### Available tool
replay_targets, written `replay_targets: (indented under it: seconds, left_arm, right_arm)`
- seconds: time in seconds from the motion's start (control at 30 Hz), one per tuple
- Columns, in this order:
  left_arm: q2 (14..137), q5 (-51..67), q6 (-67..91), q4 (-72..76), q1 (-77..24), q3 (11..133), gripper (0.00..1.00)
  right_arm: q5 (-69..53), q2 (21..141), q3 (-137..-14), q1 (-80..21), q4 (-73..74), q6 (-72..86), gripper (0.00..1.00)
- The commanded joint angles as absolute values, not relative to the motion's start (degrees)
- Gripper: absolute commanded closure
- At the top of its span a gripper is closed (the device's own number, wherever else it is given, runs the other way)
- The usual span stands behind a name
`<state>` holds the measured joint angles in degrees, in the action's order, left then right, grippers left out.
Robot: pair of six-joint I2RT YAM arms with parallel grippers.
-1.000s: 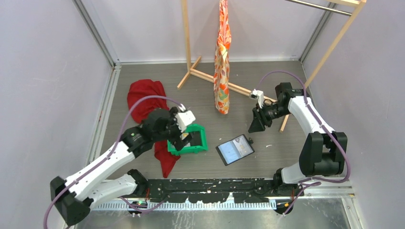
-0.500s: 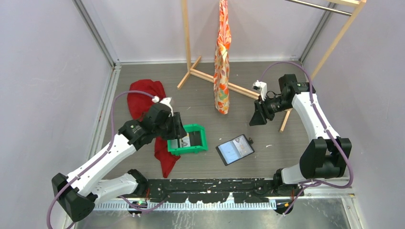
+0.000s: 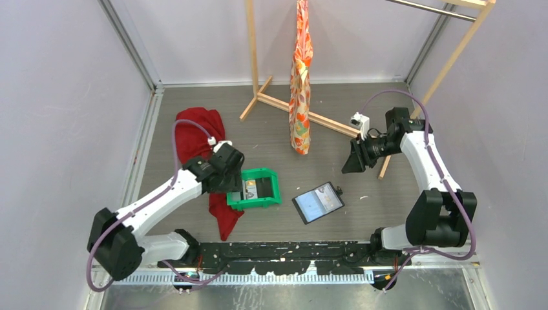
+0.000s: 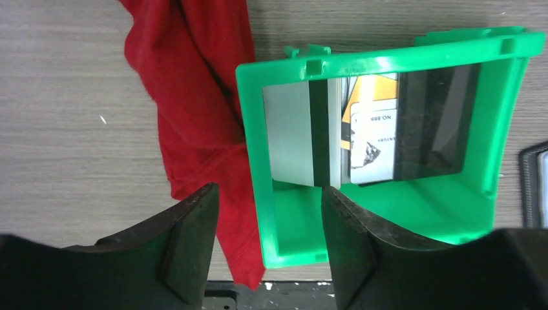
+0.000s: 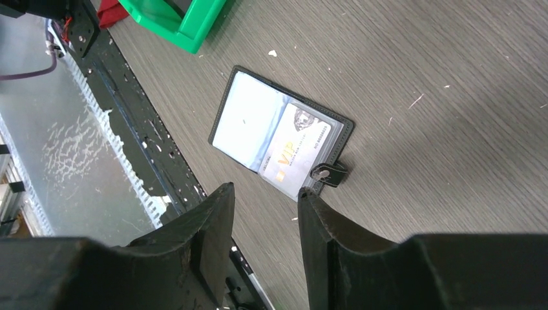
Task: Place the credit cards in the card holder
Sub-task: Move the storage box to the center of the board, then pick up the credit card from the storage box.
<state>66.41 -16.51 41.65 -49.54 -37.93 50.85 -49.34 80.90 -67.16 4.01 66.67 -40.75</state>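
Several credit cards inside green tray walls

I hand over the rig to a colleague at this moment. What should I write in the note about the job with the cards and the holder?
Left gripper: open, empty, low over the left wall of the green tray.
Right gripper: open, empty, raised above the card holder.
Card holder: lies unfolded on the table.
Done: one pale card sits in one pocket.
Left: the credit cards in the tray, it seems three: grey striped, yellow-white, dark.
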Motion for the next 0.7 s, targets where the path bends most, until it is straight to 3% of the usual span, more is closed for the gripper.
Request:
replay_targets:
  seconds: [0.0, 0.37, 0.67]
  left_arm:
    - [69.6, -16.4, 34.7, -40.5, -36.5, 50.2, 0.42]
    - [75.3, -8.2, 15.3, -28.7, -31.8, 50.4, 0.9]
    - [88.7, -0.3, -11.0, -23.6, -25.9, 60.6, 0.97]
  right_arm:
    - [-51.9, 76.7, -64.9, 4.7, 64.4, -40.2, 0.54]
    - [-53.8, 75.4, -63.7, 6.2, 63.4, -40.1, 0.53]
    - [-54.9, 75.2, -63.2, 6.6, 62.9, -40.1, 0.53]
